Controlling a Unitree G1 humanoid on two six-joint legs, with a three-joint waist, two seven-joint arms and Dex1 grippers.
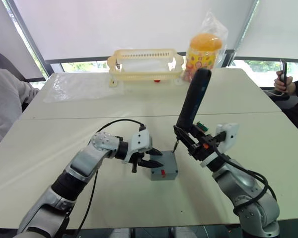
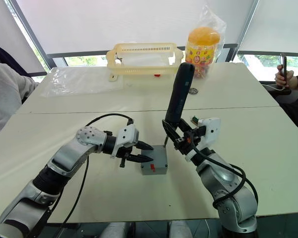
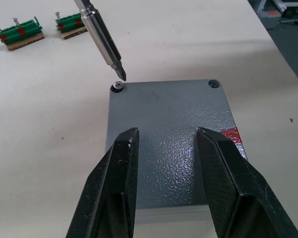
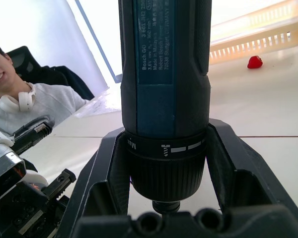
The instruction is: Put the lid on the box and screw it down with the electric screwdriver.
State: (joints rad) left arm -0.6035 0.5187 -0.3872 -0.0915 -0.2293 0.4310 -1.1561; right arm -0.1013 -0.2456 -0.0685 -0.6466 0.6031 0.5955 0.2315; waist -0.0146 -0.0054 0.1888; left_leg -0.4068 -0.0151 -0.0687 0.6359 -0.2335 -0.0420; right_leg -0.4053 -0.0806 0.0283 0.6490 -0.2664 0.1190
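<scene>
Screwdriver bit poised over a corner screw of the lidded box.

The lid [image 3: 174,134] sits on the grey box [image 1: 164,167] near the table's [image 1: 268,129] front edge. The right gripper [image 1: 194,144] clamps the tilted electric screwdriver [image 1: 192,101], whose bit [image 3: 102,39] hovers just above a screw [image 3: 119,86] in one lid corner. The left gripper [image 1: 150,161] hangs over the lid, fingers [image 3: 114,188] spread apart and pinching nothing. Two green terminal blocks [image 3: 17,34] lie beyond; a pale yellow basket [image 1: 145,63] stands at the far edge.
</scene>
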